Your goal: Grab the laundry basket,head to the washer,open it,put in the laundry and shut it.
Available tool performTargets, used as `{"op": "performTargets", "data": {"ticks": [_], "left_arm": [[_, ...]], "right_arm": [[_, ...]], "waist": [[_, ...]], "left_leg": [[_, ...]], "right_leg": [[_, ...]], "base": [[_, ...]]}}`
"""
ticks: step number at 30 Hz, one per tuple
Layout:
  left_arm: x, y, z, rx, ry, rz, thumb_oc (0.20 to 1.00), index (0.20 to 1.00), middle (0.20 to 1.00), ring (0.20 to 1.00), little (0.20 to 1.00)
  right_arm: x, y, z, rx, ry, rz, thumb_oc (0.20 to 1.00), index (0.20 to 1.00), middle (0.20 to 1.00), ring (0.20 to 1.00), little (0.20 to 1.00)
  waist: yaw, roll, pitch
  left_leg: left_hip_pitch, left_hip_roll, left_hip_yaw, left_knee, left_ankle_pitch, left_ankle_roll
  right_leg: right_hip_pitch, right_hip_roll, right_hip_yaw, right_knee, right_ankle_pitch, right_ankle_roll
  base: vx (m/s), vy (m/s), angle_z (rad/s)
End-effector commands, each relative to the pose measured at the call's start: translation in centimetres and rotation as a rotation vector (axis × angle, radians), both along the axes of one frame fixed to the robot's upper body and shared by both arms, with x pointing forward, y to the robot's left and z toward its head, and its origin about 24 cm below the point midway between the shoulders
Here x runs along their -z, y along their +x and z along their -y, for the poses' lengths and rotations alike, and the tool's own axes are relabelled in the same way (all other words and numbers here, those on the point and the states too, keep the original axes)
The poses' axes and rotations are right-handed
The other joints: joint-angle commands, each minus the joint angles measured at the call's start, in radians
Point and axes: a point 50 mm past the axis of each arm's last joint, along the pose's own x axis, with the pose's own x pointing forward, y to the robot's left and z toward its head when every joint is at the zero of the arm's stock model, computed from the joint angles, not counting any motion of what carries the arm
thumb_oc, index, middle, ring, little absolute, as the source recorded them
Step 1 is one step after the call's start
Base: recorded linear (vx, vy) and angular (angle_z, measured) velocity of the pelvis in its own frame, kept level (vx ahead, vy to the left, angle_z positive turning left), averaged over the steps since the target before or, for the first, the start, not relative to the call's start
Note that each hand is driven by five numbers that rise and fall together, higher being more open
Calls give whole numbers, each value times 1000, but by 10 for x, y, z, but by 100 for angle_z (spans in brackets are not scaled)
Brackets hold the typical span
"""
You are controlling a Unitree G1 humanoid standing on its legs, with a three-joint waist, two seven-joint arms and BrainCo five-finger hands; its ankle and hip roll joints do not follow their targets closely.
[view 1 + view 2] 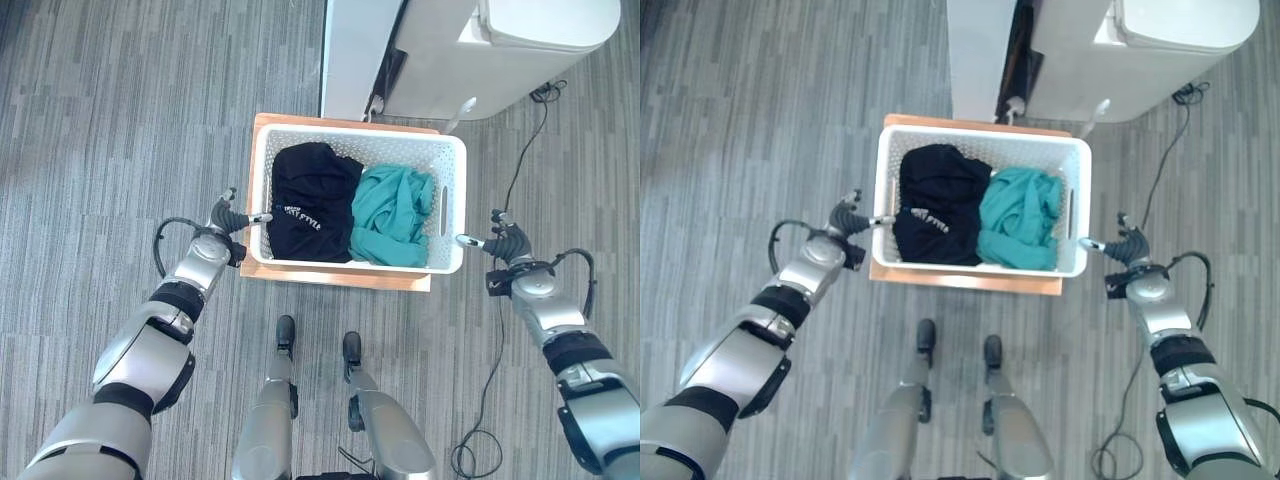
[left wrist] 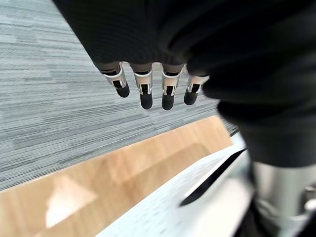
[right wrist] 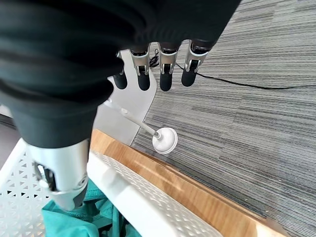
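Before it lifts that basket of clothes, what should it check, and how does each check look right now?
1. Left hand at the white laundry basket's side: ok, thumb at the rim.
2. Right hand at the opposite side: ok, thumb close to the wall.
3. Fingers closed on the handle slots: not ok, both hands open.
4. Black garment and teal garment inside: ok.
5. Basket sitting flat on the wooden platform: ok.
6. Washer door open: cannot tell.

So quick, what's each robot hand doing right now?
Left robot hand: open, fingers straight, beside the left end of the white basket, holding nothing.
Right robot hand: open, fingers straight, at the basket's right end, holding nothing.
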Motion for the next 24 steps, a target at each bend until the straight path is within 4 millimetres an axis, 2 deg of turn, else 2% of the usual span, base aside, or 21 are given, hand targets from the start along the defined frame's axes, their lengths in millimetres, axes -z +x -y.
{"op": "performTargets", "data": {"ticks": [1,9,12,14,18,24], "left_arm": [[-31,12,5,-37,-11,76,1000,1000,1000,1000,1000],[-53,18,4,-52,51,104,1000,1000,1000,1000,1000],[-56,18,5,-48,35,116,1000,1000,1000,1000,1000],[-70,19,18,12,-3,189,1000,1000,1000,1000,1000],[-80,18,34,78,15,237,1000,1000,1000,1000,1000],[-72,23,31,47,78,144,1000,1000,1000,1000,1000]], "right_arm": [[-27,3,11,7,-29,84,1000,1000,1000,1000,1000],[-32,18,3,-10,-63,43,1000,1000,1000,1000,1000],[-34,20,1,-17,-66,44,1000,1000,1000,1000,1000],[-37,21,0,-17,-65,52,1000,1000,1000,1000,1000],[-42,25,-6,-45,-105,51,1000,1000,1000,1000,1000],[-46,39,-24,-81,-143,8,1000,1000,1000,1000,1000]], "waist": [[6,-33,-23],[7,-40,-13],[6,-41,-12],[9,-37,-11],[15,-31,-14],[7,-26,-14]], "left_leg": [[20,30,-2,53,-84,-25],[4,35,1,57,-86,-28],[1,35,1,59,-87,-28],[-5,31,2,62,-90,-28],[-8,26,2,68,-98,-26],[-15,24,7,77,-105,-25]], "right_leg": [[-117,-97,30,76,41,82],[-133,-93,31,72,45,83],[-135,-93,33,71,46,82],[-140,-92,31,71,45,82],[-139,-93,32,68,42,81],[-148,-92,41,71,41,79]], "base": [[0,0,0],[0,0,0],[11,-1,0],[35,-2,-1],[20,-1,1],[26,7,-6]]}}
